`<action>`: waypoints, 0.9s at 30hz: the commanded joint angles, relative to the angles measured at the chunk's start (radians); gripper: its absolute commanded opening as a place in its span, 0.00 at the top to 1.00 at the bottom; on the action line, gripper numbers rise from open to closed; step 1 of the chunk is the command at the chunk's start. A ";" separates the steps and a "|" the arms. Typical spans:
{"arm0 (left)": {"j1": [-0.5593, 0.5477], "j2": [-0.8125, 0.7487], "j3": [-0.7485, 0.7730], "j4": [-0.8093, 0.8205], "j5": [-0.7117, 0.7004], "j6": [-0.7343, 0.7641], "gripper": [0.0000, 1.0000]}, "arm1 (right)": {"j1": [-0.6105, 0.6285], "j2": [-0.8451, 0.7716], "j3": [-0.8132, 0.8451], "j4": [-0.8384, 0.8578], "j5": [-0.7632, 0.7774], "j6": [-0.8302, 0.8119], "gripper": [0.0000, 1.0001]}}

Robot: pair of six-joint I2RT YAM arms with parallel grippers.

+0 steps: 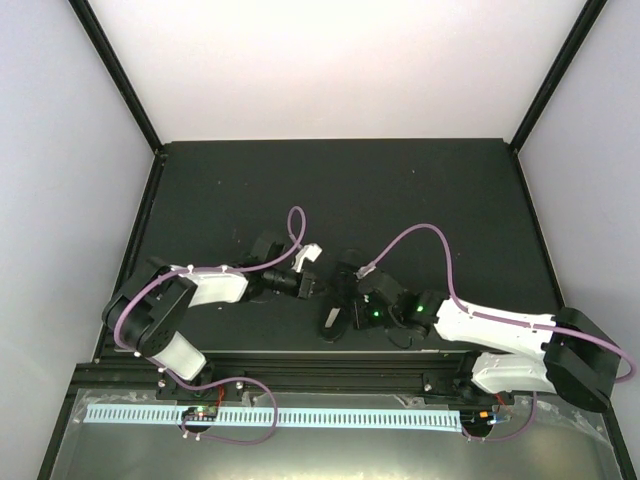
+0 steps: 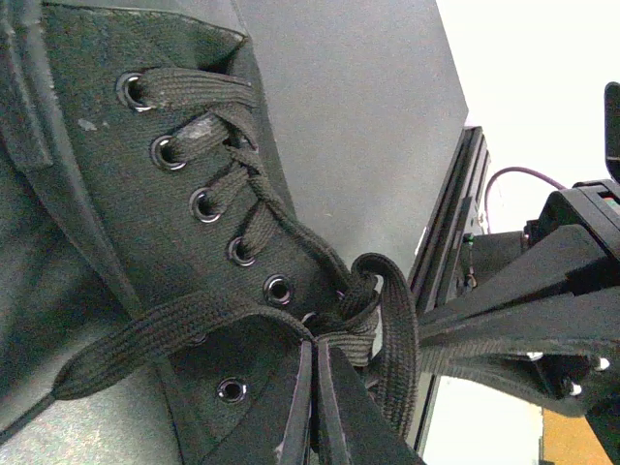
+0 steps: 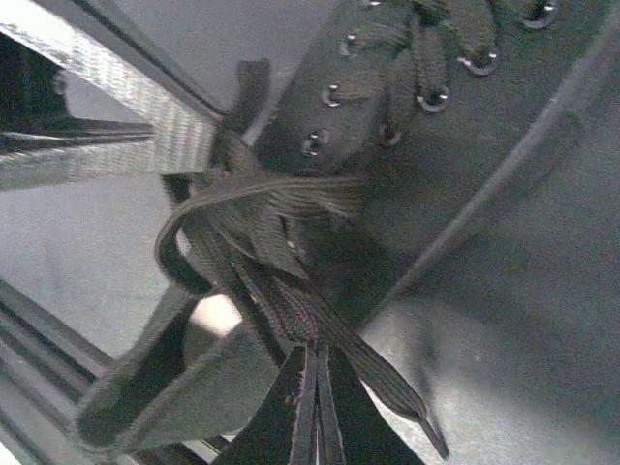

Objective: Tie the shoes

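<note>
On the dark table (image 1: 400,190), toward its near edge and about midway between the arm bases: the shoe (image 2: 97,203), black on black and hard to outline from above. Caught between both grippers, which reach it from opposite sides.

In the left wrist view, eyelet row running from upper left down toward the left gripper (image 2: 312,412), so long axis judged to point roughly at it. Pressed fully shut, with a flat strand of lace (image 2: 145,339) apparently pinched at the tips. Right gripper (image 3: 315,412) likewise closed tight, clamped on another strand just beside the knot (image 3: 281,291).

Neither arm nearer: both sets of tips at the top eyelets, touching lace. Beside the crossing, a slack loop (image 3: 179,252).

Half-knot formed but loose, by the look of it. Next pull probably outward, each gripper away from the other, across the shoe rather than along it. Risk: a strand slipping from such thin tips.
</note>
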 commanded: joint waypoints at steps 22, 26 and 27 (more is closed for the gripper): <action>0.081 -0.071 -0.054 -0.064 -0.017 0.097 0.65 | -0.007 -0.090 -0.066 -0.067 0.034 0.005 0.98; 0.098 -0.144 -0.064 -0.110 -0.065 0.120 0.52 | -0.007 -0.093 -0.066 -0.057 0.024 -0.004 0.99; 0.100 -0.156 -0.066 -0.110 -0.067 0.123 0.52 | -0.007 -0.092 -0.066 -0.054 0.022 -0.006 0.98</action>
